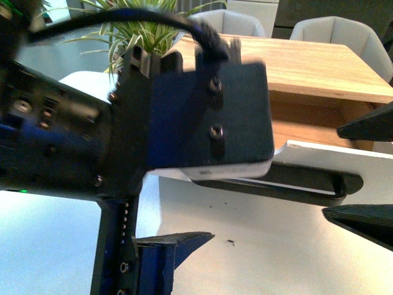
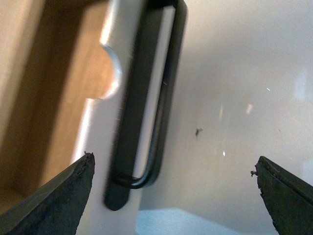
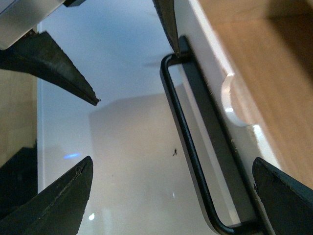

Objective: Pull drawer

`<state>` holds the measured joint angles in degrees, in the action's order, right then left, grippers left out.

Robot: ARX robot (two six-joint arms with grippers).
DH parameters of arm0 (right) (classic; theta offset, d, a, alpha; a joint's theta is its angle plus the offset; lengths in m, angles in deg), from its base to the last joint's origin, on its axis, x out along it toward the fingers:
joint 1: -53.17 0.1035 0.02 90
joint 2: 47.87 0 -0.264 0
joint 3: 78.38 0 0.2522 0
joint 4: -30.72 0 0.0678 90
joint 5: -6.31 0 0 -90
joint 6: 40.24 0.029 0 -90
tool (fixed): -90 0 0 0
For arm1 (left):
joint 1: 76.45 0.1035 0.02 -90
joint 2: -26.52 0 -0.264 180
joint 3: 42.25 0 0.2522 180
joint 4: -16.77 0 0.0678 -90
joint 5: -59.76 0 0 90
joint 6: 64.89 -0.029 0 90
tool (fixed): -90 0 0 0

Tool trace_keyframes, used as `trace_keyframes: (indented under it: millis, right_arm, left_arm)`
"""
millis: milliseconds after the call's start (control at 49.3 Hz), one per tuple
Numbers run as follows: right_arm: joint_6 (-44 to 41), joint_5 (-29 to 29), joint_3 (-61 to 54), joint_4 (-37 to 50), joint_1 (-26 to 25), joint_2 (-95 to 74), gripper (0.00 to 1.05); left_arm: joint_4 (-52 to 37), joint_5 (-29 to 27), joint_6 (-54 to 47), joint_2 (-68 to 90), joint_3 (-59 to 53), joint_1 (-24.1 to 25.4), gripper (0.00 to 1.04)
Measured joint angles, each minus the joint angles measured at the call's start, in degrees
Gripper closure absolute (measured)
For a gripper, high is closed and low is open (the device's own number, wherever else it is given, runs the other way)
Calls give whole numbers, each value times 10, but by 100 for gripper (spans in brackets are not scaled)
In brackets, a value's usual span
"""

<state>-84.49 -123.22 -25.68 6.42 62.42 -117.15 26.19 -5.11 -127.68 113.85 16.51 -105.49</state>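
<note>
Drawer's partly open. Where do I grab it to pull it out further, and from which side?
Take the black bar handle mid-span, coming straight at the white front of the drawer. The bar stands off the front, leaving a gap for one finger behind it. The right gripper is open, with the bar between its fingers in its wrist view.

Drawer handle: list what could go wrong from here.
1. Both open grippers crowd one handle. The left gripper and right gripper could collide.
2. The left gripper sits near the handle's end, so a pull from there might skew the partly open drawer.
3. The left arm hides much of the handle in the front view, so a slip might go unseen.
</note>
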Motion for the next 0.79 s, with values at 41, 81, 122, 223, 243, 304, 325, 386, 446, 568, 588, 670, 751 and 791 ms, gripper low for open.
trace_keyframes:
  millis: [41,81,122,223,243,304,325,386,446,568,588,670,751,791]
  right_arm:
    - [23,-1,-21,20,-9,36,9]
    - [51,6,-39,47,-17,64,9]
    - [76,13,-58,79,-27,92,9]
    - [165,50,-108,165,-59,169,9]
    - [176,54,-116,177,-65,183,9]
    - [219,75,-138,204,-83,217,9]
    - [237,89,-150,215,-94,237,9]
    - [288,116,-182,223,-125,292,9]
    - [324,131,-203,218,-148,333,9]
    - [383,154,-233,196,-200,416,9]
    - [397,157,-239,186,-213,436,9]
    - [444,161,-259,172,-254,491,9]
    - [462,164,-260,172,-261,497,9]
    - [465,164,-260,172,-262,497,9]
  left_arm:
    - [-28,-2,29,-37,-19,1,7]
    - [-57,-11,57,-65,-36,3,7]
    - [-90,-20,88,-92,-52,8,7]
    - [-176,-57,190,-167,-97,38,7]
    - [-190,-66,211,-181,-107,45,7]
    - [-214,-84,263,-219,-131,63,7]
    - [-222,-90,289,-243,-145,73,7]
    - [-226,-108,370,-308,-188,104,7]
    - [-216,-121,429,-357,-219,132,7]
    - [-168,-136,530,-451,-270,212,7]
    - [-152,-132,555,-473,-282,233,7]
    - [-115,-112,616,-534,-315,300,7]
    - [-114,-109,639,-542,-318,309,7]
    - [-114,-106,645,-542,-318,310,7]
